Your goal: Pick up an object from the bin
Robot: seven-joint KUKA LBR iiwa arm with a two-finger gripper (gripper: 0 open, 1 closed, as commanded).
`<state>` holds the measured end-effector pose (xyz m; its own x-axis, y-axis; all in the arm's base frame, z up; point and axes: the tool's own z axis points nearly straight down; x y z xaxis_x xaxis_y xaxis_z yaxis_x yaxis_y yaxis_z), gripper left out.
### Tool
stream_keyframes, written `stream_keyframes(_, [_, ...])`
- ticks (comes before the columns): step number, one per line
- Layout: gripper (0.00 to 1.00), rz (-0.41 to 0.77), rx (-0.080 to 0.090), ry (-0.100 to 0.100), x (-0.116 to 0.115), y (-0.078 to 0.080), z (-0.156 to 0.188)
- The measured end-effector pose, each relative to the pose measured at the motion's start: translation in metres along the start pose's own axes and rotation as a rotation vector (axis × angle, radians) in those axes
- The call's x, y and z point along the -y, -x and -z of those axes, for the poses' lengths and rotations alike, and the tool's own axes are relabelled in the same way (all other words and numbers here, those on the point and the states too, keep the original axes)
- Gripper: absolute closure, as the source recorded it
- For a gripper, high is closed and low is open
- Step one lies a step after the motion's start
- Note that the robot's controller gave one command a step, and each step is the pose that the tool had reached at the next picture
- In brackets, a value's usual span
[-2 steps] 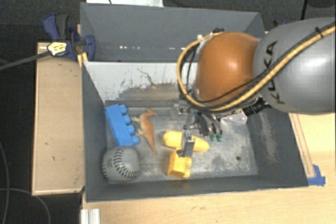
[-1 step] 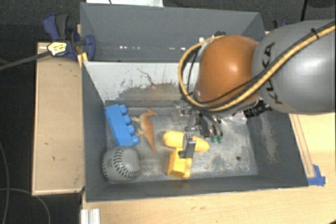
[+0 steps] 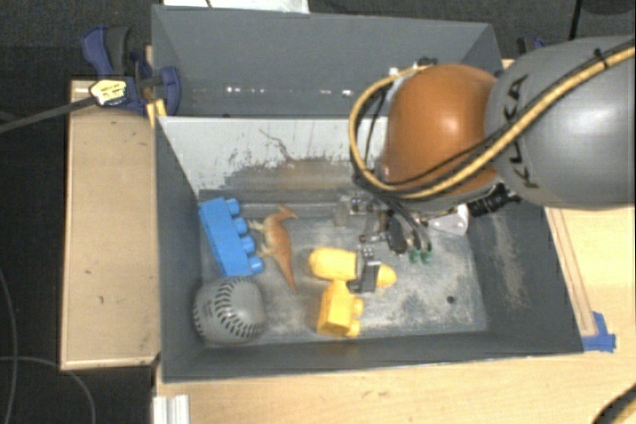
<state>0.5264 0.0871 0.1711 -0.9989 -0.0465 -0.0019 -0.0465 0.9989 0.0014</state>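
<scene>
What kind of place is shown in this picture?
Most likely a robotics lab or test bench. A large grey robot arm reaches into a grey metal bin, and the bin holds small toy-like things, such as a blue building block and a grey perforated ball.

Soft light from above leaves glare specks on the bin's back wall [image 3: 298, 65].

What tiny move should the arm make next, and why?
Probably ease straight down a touch: the gripper sits over the rounded yellow piece mid-bin, seemingly at its right end. A yellow block lies close by, toward the near wall, so sideways motion risks nudging it.
</scene>
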Motion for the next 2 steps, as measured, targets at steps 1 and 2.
stream_keyframes(1, [0.00, -0.063, 0.000, -0.001, 0.012, -0.007, -0.009])
stream_keyframes(2, [0.00, -0.028, 0.004, 0.000, 0.035, 0.009, -0.037])
